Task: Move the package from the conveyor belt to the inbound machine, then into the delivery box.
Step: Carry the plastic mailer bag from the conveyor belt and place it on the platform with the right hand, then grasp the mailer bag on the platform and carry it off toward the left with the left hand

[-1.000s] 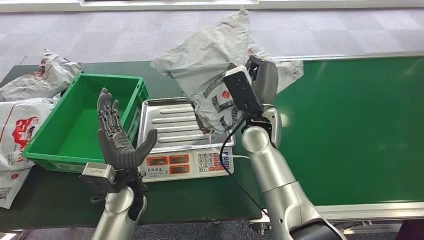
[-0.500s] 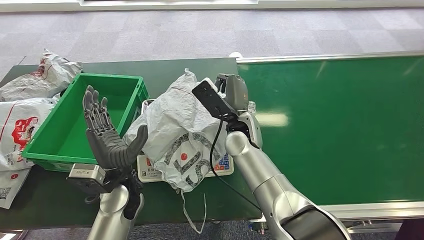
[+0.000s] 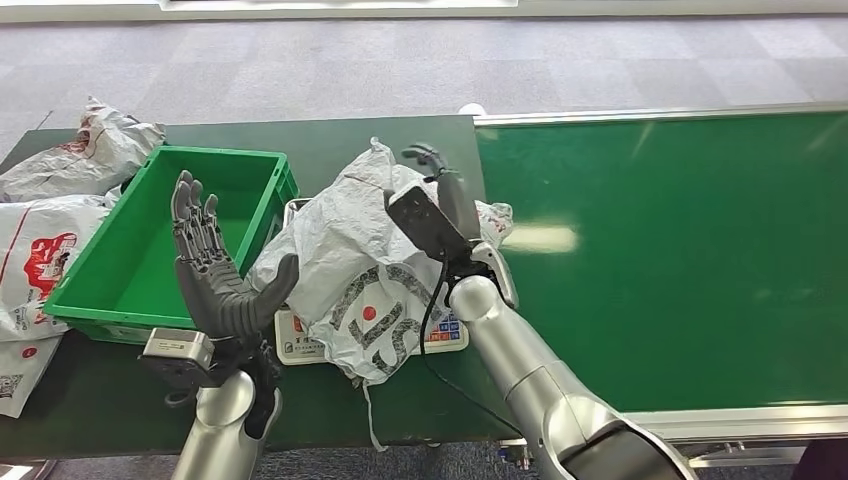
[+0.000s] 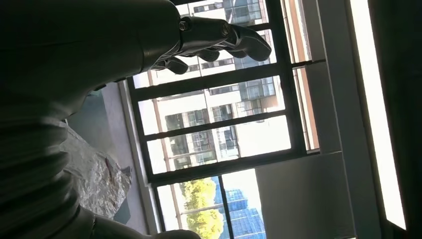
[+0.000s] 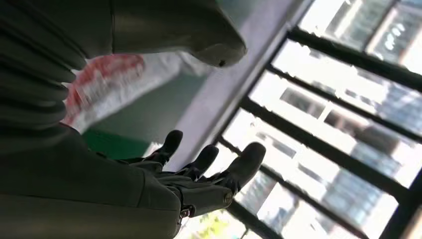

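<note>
One package [image 3: 350,265], a crumpled white bag with grey and red print, lies over the scale [image 3: 300,340], hiding most of its tray and keypad, near the front edge of the counter [image 3: 100,390]. One right robot hand [image 3: 440,185] sits at the package's far right side, fingers spread and holding nothing; whether it touches the bag I cannot tell. One left robot hand [image 3: 215,270] stands upright just left of the package, palm toward it, fingers wide apart and empty. One green delivery box [image 3: 130,290] stands left of the scale, behind that hand. Three further white bags lie at the counter's left edge: one [image 3: 85,150] at the far corner, one [image 3: 35,255] beside the box, one [image 3: 20,375] near the front. One green conveyor belt [image 3: 680,250] runs along the right.
</note>
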Controlling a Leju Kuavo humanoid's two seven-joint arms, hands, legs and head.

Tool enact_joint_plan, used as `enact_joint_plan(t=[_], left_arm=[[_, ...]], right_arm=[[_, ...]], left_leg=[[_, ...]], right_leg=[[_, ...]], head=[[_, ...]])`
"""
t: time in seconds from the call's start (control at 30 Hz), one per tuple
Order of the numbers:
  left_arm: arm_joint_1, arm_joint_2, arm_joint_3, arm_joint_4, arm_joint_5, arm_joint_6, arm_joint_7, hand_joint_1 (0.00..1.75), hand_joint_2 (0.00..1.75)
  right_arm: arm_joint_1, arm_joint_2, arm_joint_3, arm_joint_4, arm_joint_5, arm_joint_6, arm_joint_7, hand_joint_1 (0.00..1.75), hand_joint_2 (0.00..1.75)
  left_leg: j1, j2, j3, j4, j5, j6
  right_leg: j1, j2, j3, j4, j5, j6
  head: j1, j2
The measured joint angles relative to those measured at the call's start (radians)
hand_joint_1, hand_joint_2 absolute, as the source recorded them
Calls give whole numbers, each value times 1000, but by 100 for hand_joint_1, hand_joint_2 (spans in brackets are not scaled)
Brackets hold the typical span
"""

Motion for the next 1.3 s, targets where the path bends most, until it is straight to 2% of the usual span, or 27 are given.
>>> enact_joint_plan(t=[0.07, 0.17, 0.27, 0.4, 0.53, 0.6, 0.73, 0.93, 1.07, 1.3], left_arm=[[2, 0, 5, 5, -50, -3, 19, 0, 175], [0, 0, 7, 24, -148, -3, 63, 0, 175], [-8, 0, 7, 64, -259, -3, 106, 0, 175], [-26, 2, 4, 126, -369, -29, 158, 0, 175], [-88, 17, -26, 230, -625, -142, 304, 0, 175], [-121, 25, -48, 295, -742, -192, 350, 0, 175], [-191, 33, -85, 437, -857, -248, 361, 0, 175], [-244, 44, -98, 561, -875, -251, 343, 0, 175], [-255, 49, -98, 587, -871, -251, 340, 169, 175], [-261, 53, -98, 597, -841, -246, 321, 175, 175]], right_arm=[[60, -6, -20, -177, 54, -110, -11, 0, 175], [152, -6, -48, -440, 184, -202, -57, 0, 175], [235, 2, -90, -680, 267, -225, -105, 0, 175], [310, 5, -125, -894, 279, -226, -126, 0, 175], [354, 5, -144, -1001, 243, -224, -146, 0, 175], [362, 5, -148, -1027, 229, -223, -150, 0, 175], [366, 4, -150, -1044, 205, -223, -147, 0, 175], [366, 4, -150, -1039, 189, -222, -133, 0, 175], [365, 4, -150, -1036, 194, -222, -123, 0, 175], [365, 4, -150, -1028, 213, -222, -105, 0, 175]], left_leg=[[0, 0, 0, 0, -1, 0], [-1, 1, 0, 0, -2, 1], [-1, 0, 0, 0, -2, 1], [-1, 2, 1, 0, -3, 2], [-1, 1, 1, 0, -3, 2], [-1, 2, 2, 0, -3, 2], [-1, 4, 2, 0, -2, 2], [-1, 3, 2, 0, -2, 2], [-1, 3, 1, 0, -2, 2], [-1, 3, 1, 0, -2, 2]], right_leg=[[0, 0, 0, 0, 0, 0], [-1, 1, 0, 0, -1, 0], [-1, 0, 0, 0, -2, 1], [-1, 1, 0, 0, -2, 1], [-1, -1, 1, -1, -2, 1], [-1, 1, 1, -1, -1, 1], [-1, 3, 1, -1, 0, 1], [-1, 3, 1, 0, 0, 1], [-1, 3, 1, 0, -1, 1], [-1, 2, 1, 0, -1, 1]], head=[[0, 0], [0, 0], [0, 0], [0, 0], [0, 0], [0, 0], [0, 0], [0, 0], [0, 0], [0, 0]])
